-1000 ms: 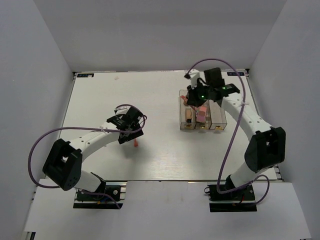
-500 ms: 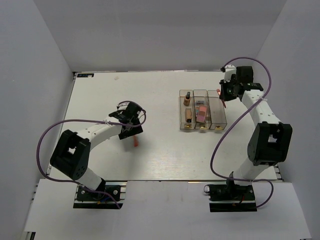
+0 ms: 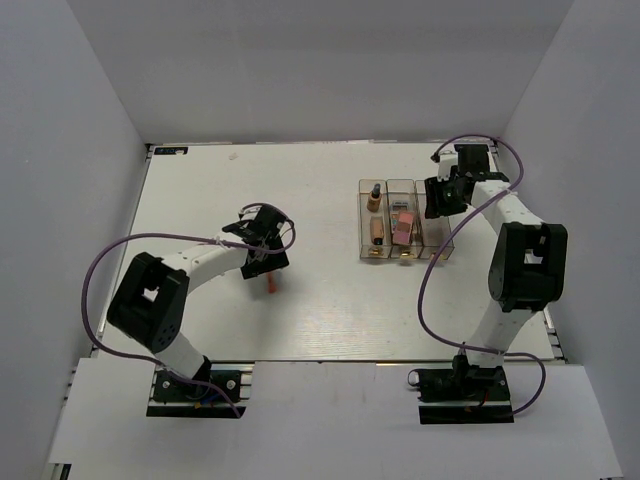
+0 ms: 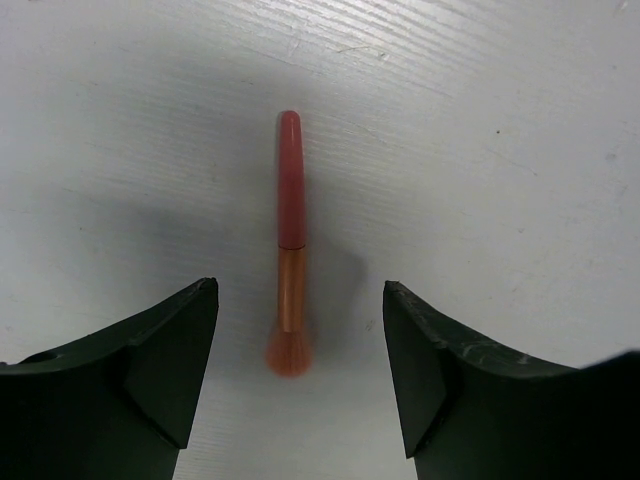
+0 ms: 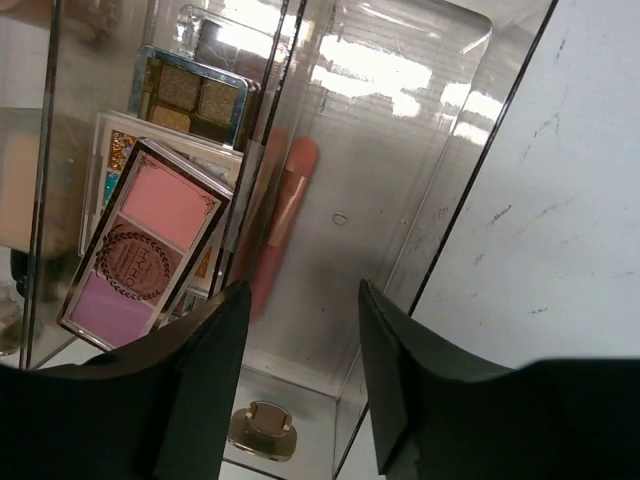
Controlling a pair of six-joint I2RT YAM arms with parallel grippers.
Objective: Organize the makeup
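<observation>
While the left end effector (image 4: 298,300) hangs above the white table (image 3: 200,180) with its two dark fingers spread wide and holding nothing, a slim coral-pink makeup brush with a copper ferrule (image 4: 290,230) lies flat on the table between them, touching neither finger. Bristle end points toward the wrist camera, handle tip away. From above, the brush sits left of centre, well apart from the clear three-compartment plastic box (image 3: 436,243) at right. Right end effector (image 5: 300,300) is likewise parted and empty, poised over the far end of the box's right compartment. In that compartment rests a coral-pink stick (image 5: 285,215), leaning by the divider. The middle compartment holds a pink-brown rectangular eyeshadow palette (image 5: 150,245) lying on a multicoloured palette (image 5: 108,160), with a gold-toned palette (image 5: 195,100) beyond. A small brown capped bottle (image 3: 375,192) stands in the left compartment. A gold knob (image 5: 258,430) shows on the near face.
</observation>
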